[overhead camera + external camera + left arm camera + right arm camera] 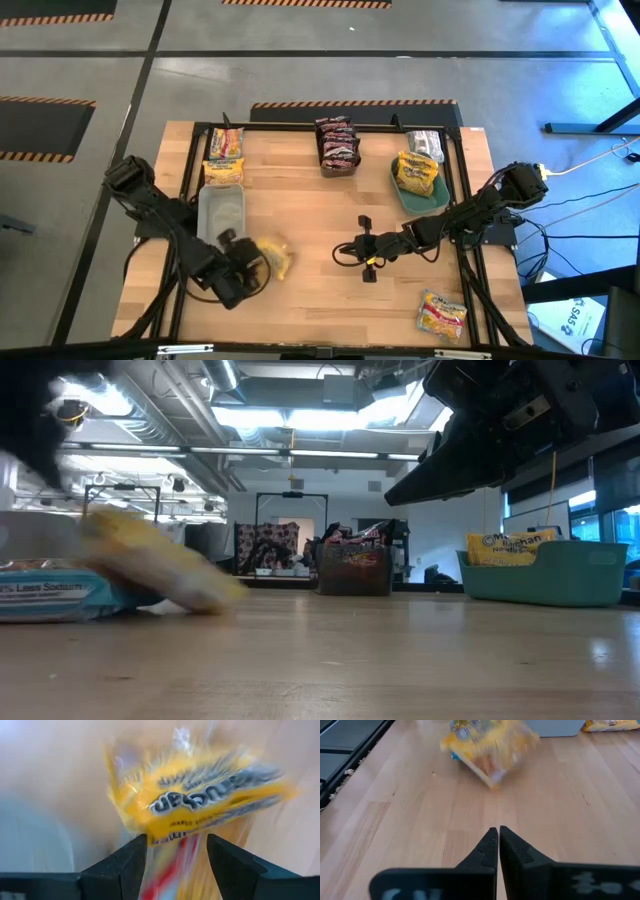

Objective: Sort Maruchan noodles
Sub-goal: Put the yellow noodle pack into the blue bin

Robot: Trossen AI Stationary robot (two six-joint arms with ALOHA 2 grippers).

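Here, the scene line by line.
Left gripper [252, 262]: low over the wooden table [320, 300], fingers [125, 862] part open, a yellow packet [275, 257] just beyond their tips.
Yellow packet: loose just ahead of the left fingers, tilted and blurred; in the low view [160, 572] its far end is at the table surface.
Clear bin [221, 213]: just behind the left gripper, with a yellow packet [224, 172] at its far end.
Right gripper [362, 249]: jaws pressed fully together with nothing between them, over bare table, facing the loose packet across a gap.
Dark packets [337, 145]: stacked in a dark bin at the table's far edge, well beyond both grippers.
Green dish [418, 190]: beside the right arm, carrying a yellow packet [416, 172].
Silver-white packet [425, 143]: just past the dish.
Lone yellow packet [442, 315]: near the table's front edge, to the right of the right gripper.
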